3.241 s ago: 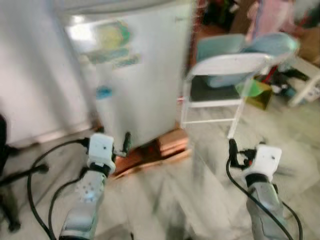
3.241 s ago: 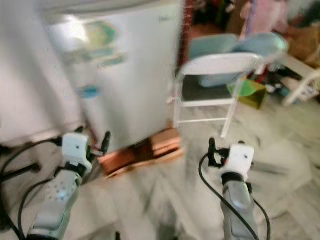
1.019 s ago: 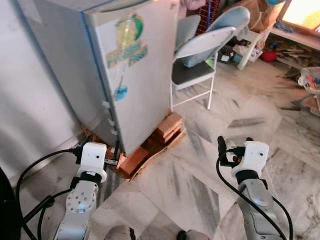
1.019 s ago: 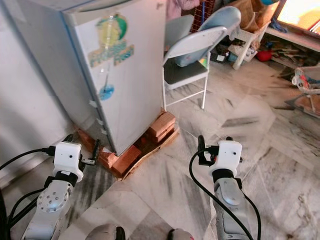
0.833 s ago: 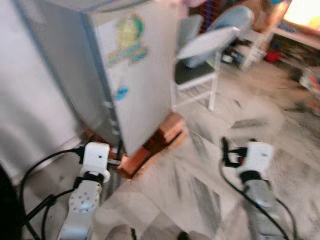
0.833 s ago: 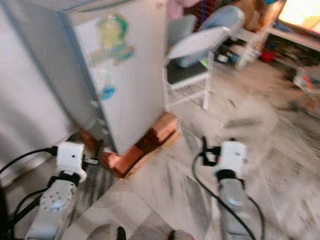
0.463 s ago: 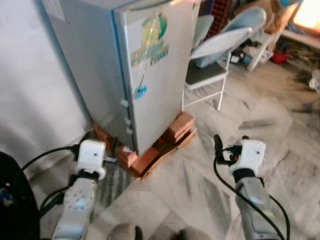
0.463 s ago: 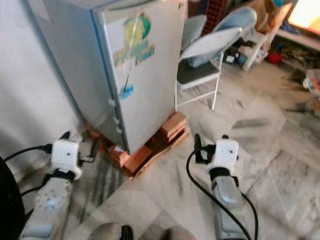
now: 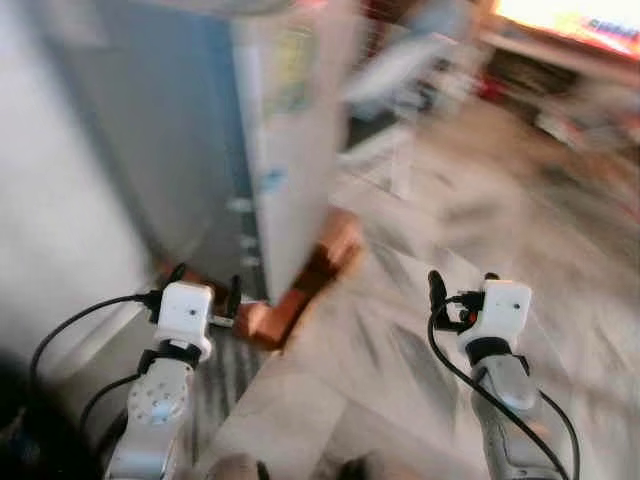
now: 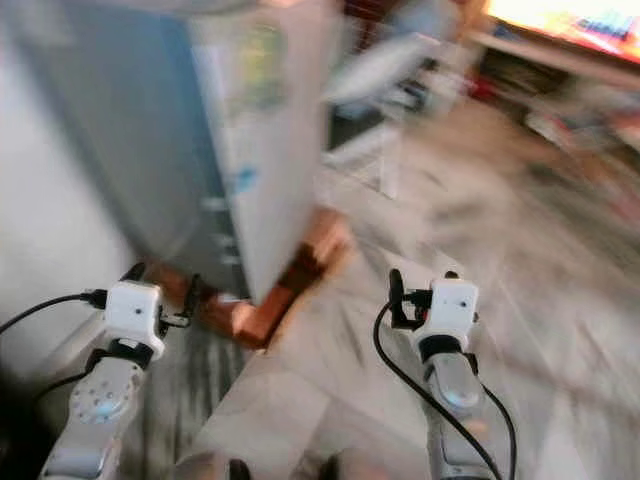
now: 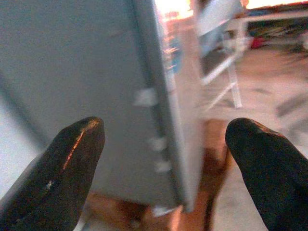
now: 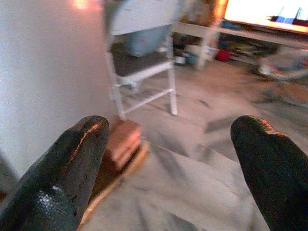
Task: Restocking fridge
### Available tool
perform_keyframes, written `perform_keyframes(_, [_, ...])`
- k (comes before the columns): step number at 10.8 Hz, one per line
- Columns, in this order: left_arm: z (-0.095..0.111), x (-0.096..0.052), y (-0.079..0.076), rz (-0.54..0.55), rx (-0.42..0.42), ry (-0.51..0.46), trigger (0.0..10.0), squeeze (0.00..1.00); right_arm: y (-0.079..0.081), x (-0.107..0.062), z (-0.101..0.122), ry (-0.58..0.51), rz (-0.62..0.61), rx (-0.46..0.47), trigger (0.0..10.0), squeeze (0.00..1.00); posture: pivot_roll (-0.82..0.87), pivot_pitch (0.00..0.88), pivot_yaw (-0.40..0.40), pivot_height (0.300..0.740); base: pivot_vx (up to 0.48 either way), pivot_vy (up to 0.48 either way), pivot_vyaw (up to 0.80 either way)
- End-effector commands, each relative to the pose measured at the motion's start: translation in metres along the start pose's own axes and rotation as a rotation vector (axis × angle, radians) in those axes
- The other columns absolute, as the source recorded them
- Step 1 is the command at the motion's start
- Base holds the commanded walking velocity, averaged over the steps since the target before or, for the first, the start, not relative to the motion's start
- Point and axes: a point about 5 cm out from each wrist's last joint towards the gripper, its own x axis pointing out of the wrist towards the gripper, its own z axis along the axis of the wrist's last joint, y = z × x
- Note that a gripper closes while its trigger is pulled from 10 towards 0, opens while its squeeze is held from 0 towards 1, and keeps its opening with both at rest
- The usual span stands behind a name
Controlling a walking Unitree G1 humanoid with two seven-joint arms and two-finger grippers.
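Note:
A small grey fridge [image 9: 275,130] with a coloured sticker on its closed door stands ahead on my left, raised on reddish bricks [image 9: 315,275]. The head views are blurred. My left gripper [image 9: 206,283] hangs low in front of the fridge's hinge-side corner, open with nothing between its fingers; the left wrist view looks at that fridge [image 11: 144,96] corner. My right gripper [image 9: 462,286] is held over the marble floor to the right of the fridge, open as well and holding nothing. In the right wrist view the fridge's [image 12: 48,72] door side and the bricks [image 12: 122,137] lie ahead.
A white folding chair [image 12: 144,62] with a dark seat stands just right of the fridge. Blurred clutter and a low shelf [image 12: 250,41] line the far right. Grey-veined marble floor [image 9: 420,220] spreads out to the right. Black cables [image 9: 70,330] trail from both arms.
The whole picture has swung and blurred, so the camera is moving. The fridge sits a little further left and nearer. Both grippers keep the same open pose.

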Motion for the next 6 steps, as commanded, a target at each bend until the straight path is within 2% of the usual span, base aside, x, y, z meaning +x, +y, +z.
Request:
perform_keyframes(1, [-0.0008,-0.0025,-0.0024,-0.019,0.003,0.0,10.0,0.0,0.0009,0.0025,0.0041,-0.014,0.003,0.001,10.0,0.0,0.13,0.077,-0.027,0.74,0.304,0.307,0.0])
perform_keyframes(4, [-0.0008,-0.0024,-0.003,-0.017,0.004,-0.003,10.0,0.0,0.0009,0.0036,0.0045,-0.012,0.002,-0.001,10.0,0.0,0.13,0.079,-0.029,0.74,0.299,0.324,0.0])
perform_keyframes(5, [0.0001,-0.0017,-0.0053,-0.02,0.009,-0.008,10.0,0.0,0.0012,0.0042,0.0047,-0.012,0.005,-0.003,10.0,0.0,0.13,0.079,-0.029,0.74,0.289,0.0,-0.8])
perform_keyframes(6, [0.0005,-0.0016,-0.0064,-0.023,0.01,-0.008,10.0,0.0,0.0017,0.0047,0.0044,-0.01,0.007,-0.003,10.0,0.0,0.13,0.079,-0.03,0.74,0.0,0.0,-0.8])
